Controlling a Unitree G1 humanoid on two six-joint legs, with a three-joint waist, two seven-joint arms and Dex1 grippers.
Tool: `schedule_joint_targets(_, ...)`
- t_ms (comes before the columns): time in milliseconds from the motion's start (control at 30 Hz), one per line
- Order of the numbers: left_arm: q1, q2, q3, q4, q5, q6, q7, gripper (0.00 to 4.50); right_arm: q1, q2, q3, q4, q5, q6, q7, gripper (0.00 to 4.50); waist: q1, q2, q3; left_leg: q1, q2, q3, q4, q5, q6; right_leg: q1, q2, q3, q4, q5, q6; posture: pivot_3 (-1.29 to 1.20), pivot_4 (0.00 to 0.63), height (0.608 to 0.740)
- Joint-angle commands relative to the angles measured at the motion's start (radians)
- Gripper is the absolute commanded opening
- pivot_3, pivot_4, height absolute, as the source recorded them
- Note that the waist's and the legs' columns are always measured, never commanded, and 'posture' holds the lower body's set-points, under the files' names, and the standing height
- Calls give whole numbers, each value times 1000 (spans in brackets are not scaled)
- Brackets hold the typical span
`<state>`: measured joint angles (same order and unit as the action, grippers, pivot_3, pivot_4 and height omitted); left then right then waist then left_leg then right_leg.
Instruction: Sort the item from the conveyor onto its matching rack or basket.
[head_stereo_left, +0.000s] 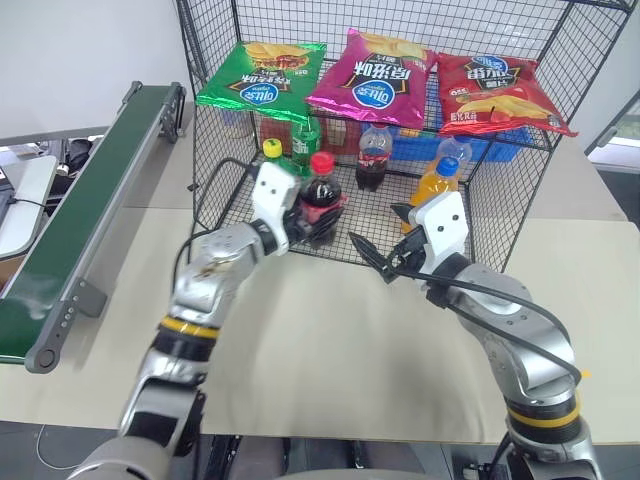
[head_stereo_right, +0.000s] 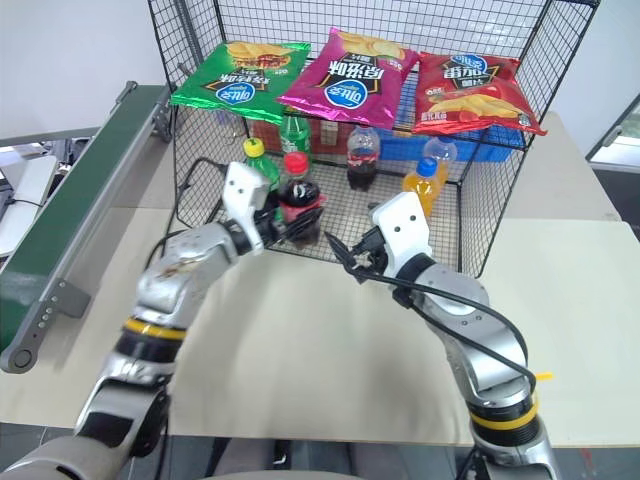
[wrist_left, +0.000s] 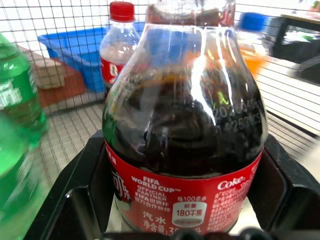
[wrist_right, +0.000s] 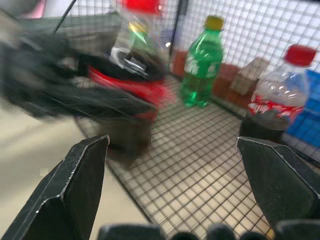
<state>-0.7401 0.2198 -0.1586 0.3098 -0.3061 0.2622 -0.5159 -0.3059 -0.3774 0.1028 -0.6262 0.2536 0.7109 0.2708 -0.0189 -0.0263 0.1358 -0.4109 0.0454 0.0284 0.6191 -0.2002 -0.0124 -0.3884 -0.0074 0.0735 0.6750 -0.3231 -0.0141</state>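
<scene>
Left tool (head_stereo_left: 303, 222): clamped on cola bottle (head_stereo_left: 320, 200), fingers either side of red label; bottle upright, red cap up.
Bottle loc: at open front of black mesh cage (head_stereo_left: 520, 195), over front edge of mesh floor.
Right tool (head_stereo_left: 378, 258): wide, nothing held, just outside cage front, right of bottle.
Cage floor: green bottles, 2nd cola, orange soda (head_stereo_left: 436, 180).
Upper shelf: 3 chip bags.
Conveyor (head_stereo_left: 95, 190): far left of worktop (head_stereo_left: 330, 350).
</scene>
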Motion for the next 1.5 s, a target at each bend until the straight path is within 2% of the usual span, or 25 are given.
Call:
schedule_joint_targets(33, -125, -57, 25, 209, 75, -214, 6, 3002, 7, 14, -20, -64, -29, 11, -47, 4500, 1, 0, 0, -1, 0, 0, 0, 0, 0, 0, 0, 0, -1, 0, 0, 0, 150, 740)
schedule_joint_targets(133, -233, -130, 56, 462, 106, -361, 28, 3002, 21, 33, -25, -81, -40, 25, -75, 4500, 4, 0, 0, -3, -1, 1, 0, 0, 0, 0, 0, -1, -2, 0, 0, 0, 150, 740)
schedule_joint_targets(233, -291, -167, 76, 638, 142, -468, 53, 3002, 23, 39, -32, -92, -50, 39, -91, 4500, 6, 0, 0, -5, -2, 1, 1, 0, 1, 0, 0, -1, -2, 0, 0, 0, 150, 740)
schedule_joint_targets(433, -304, -199, 106, 786, 177, -557, 50, 3002, 6, 38, -50, -108, -54, 78, -105, 4500, 5, 1, 0, -5, -2, 1, 2, 0, 1, 0, 0, -2, -1, 0, 0, 0, 150, 740)
schedule_joint_targets(500, -296, -204, 122, 796, 175, -564, 37, 4022, 1, 40, -55, -108, -51, 86, -105, 4500, 4, 1, 0, -5, -2, 1, 3, 0, 1, 0, 0, -2, 0, 0, 0, 0, 150, 740)
schedule_joint_targets(533, -292, -204, 128, 791, 173, -566, 29, 4377, -1, 41, -57, -106, -50, 87, -104, 4500, 4, 1, 0, -4, -2, 1, 3, 0, 1, 1, 0, -2, 0, 0, 0, 0, 150, 740)
schedule_joint_targets(667, -279, -200, 140, 770, 178, -568, 12, 4450, -3, 43, -61, -95, -45, 84, -97, 4500, 4, 1, -1, -4, -2, 1, 4, 0, 1, 1, 0, -2, 1, 0, 1, 0, 150, 740)
schedule_joint_targets(867, -146, -139, 124, 522, 176, -440, -60, 4450, -18, 46, -74, -46, -30, 56, -68, 4500, 0, 2, -1, -3, -2, 1, 5, 0, 1, 1, 1, -1, 4, 0, 1, 0, 150, 740)
schedule_joint_targets(1033, 42, -33, 101, 82, 128, -171, -153, 4450, -36, 19, -95, 2, -9, 16, -1, 4500, -6, 3, -1, -3, 0, -1, 6, 0, 0, 1, 2, -1, 5, 0, 1, 0, 150, 740)
schedule_joint_targets(1133, 127, 68, 127, -181, 45, 15, -212, 4450, -43, -15, -117, 29, 15, -15, 65, 4500, -5, 3, -2, -3, 1, -2, 6, 0, 0, 1, 2, -1, 5, 0, 1, 0, 150, 740)
schedule_joint_targets(1233, 189, 228, 192, -357, -7, 130, -272, 4450, -25, -71, -150, 29, 75, -28, 166, 4500, -7, 3, -2, -3, 1, -3, 7, 0, 0, 1, 2, -1, 5, -1, 1, 0, 150, 740)
schedule_joint_targets(1400, 315, 462, 326, -550, -104, 290, -333, 4450, 15, -144, -194, 27, 168, -51, 302, 4500, -20, 3, -1, 0, 4, -6, 6, 0, 1, 2, 2, 0, 5, -1, 1, 0, 150, 740)
schedule_joint_targets(1500, 342, 508, 392, -610, -157, 375, -304, 4450, 17, -160, -197, 39, 176, -64, 321, 4500, -21, 3, -1, 1, 4, -6, 6, 0, 1, 3, 1, 0, 5, -1, 1, 0, 150, 740)
